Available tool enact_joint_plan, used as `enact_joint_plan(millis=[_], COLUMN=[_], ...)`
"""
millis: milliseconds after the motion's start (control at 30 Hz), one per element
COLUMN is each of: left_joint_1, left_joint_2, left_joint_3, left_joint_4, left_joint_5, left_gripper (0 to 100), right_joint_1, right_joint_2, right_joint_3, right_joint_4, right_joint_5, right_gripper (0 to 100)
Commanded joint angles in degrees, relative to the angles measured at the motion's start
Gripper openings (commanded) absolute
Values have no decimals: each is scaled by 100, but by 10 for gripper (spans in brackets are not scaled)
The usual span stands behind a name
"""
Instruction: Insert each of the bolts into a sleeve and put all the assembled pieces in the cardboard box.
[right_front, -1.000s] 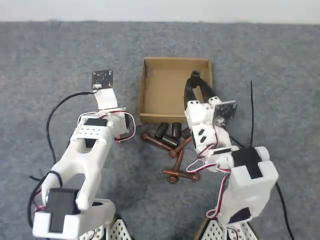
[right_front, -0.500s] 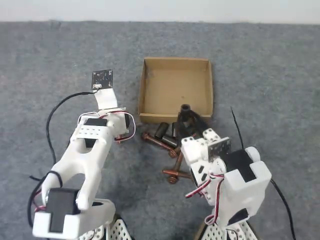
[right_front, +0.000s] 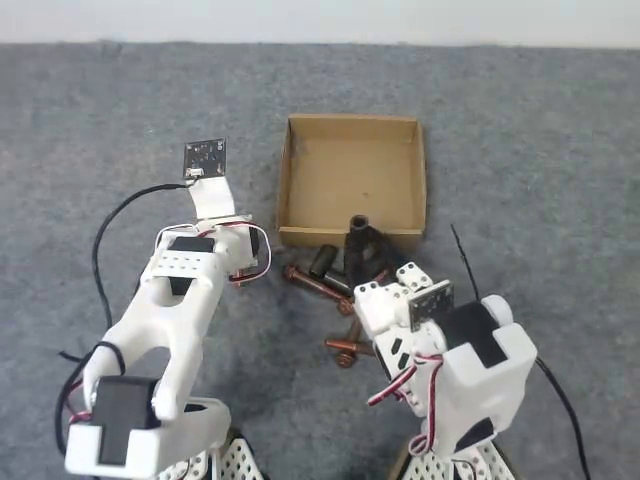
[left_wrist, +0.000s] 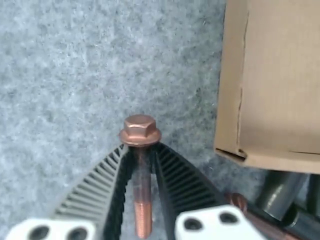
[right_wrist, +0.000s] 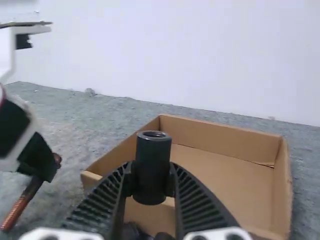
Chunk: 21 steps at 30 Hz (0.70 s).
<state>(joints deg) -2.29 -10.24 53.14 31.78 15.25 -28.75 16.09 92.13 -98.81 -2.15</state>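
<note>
Grey carpet-like fabric covers the surface, with a plain white wall behind it.

The left hand is pinching a copper-coloured bolt by its shank. The hex head pokes out just past the fingertips and the threaded end runs back toward the hand's base. The right hand is closed around the lower half of a black sleeve, held upright with its open bore facing up.

The cardboard box lies just beyond the right hand's tips, and one corner of it sits close beside the left hand. Between the two hands, on the near side of the box, are the loose bolts. At least one loose sleeve lies there too, close against the box wall.

As I judge it, the task is at an early stage. The box floor looks bare and no bolt is seated in a sleeve yet. Each hand has one half of a pair, so joining them seems to be the step in hand. After that come boxing the piece and repeating for the parts lying on the surface.

No print, label or marking can be read on the box, the bolts or the sleeves.
</note>
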Motion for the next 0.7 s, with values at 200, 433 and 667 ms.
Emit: enact_joint_plan(millis=[200,433,667], left_joint_1=[281,782,1670], left_joint_2=[-923,-1881,-2488], left_joint_3=[-646,-980,-1051], left_joint_4=[-167,-167,-167], left_joint_5=[-44,-44,-44], left_gripper=[12,12,12], right_joint_1=[-295,-347,-347], right_joint_2=[-136,-136,-136], right_joint_3=[132,132,132], right_joint_4=[-101,-101,-101], right_joint_5=[97,88,88], right_gripper=[6,6,6])
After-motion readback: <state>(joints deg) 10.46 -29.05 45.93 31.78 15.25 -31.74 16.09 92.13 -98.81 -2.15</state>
